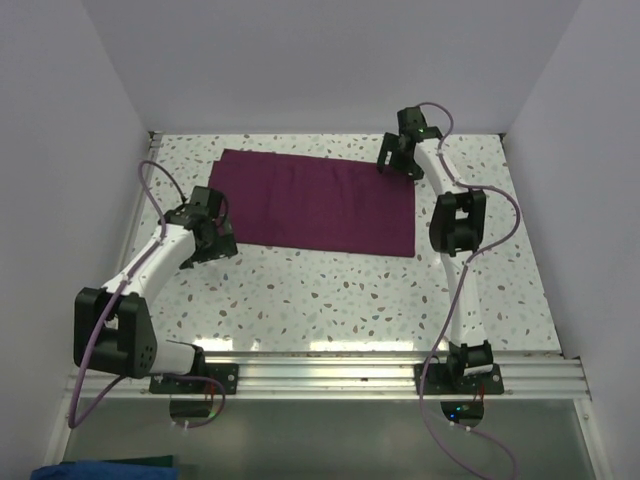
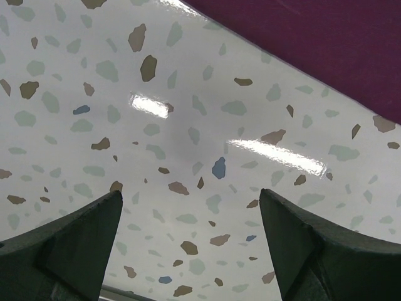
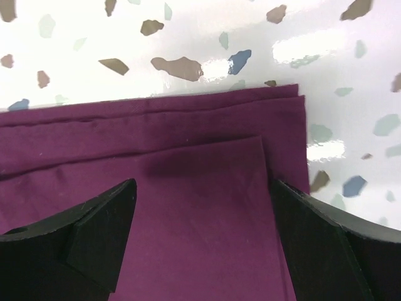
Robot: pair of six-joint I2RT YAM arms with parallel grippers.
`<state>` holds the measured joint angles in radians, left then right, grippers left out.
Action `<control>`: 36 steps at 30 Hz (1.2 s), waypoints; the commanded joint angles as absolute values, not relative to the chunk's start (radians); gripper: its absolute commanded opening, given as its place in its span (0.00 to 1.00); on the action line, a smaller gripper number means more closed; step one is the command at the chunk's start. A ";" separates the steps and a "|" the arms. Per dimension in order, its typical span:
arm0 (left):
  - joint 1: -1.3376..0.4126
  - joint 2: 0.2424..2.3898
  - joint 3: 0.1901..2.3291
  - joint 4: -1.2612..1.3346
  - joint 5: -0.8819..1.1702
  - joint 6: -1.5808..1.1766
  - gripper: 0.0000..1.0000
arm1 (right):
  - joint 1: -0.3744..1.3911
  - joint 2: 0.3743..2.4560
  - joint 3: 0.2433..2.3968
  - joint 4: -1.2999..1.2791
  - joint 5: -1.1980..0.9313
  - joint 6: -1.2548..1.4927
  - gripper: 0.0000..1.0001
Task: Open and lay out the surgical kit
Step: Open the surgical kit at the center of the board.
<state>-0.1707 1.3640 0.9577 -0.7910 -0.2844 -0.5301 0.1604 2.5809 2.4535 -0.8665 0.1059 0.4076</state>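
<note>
Left gripper [image 1: 222,243]: fingers spread wide, holding nothing. In its wrist cam, the left gripper [image 2: 191,200] shows only bare speckled table [image 2: 156,125] in the gap, with the cloth edge [image 2: 326,44] crossing the upper right corner. It sits just off the cloth's near-left edge, not touching it as far as the top view shows.

Surgical kit cloth [image 1: 315,205]: dark maroon, flat rectangle on the far half of the table [image 1: 350,300], slightly skewed, long side running left-right.

Right gripper [image 1: 396,155]: arm reached out to the cloth's far-right corner. In the wrist cam its fingers are released and wide apart (right gripper [image 3: 203,188]) over the cloth [image 3: 188,157], where stacked folded layers show stepped edges. Can't tell if the tips touch the fabric.
</note>
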 commanded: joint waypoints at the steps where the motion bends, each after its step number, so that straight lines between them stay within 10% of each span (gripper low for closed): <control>1: -0.172 1.385 1.008 -0.770 -0.299 -0.494 0.95 | 0.156 2.618 2.496 -0.827 0.054 0.439 0.91; 7: -0.172 1.442 1.023 -0.759 -0.288 -0.476 0.94 | 0.155 2.649 2.474 -0.804 0.041 0.468 0.86; 22: -0.170 1.502 1.037 -0.733 -0.282 -0.454 0.94 | 0.155 2.635 2.491 -0.813 0.094 0.443 0.27; 36: -0.170 1.476 1.017 -0.726 -0.270 -0.462 0.94 | 0.156 2.477 2.494 -0.819 0.212 0.342 0.41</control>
<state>-0.1707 1.5013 1.0023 -0.7544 -0.2817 -0.4747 0.1577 2.6053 2.4634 -0.8204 0.1696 0.3855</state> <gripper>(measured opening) 0.945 0.403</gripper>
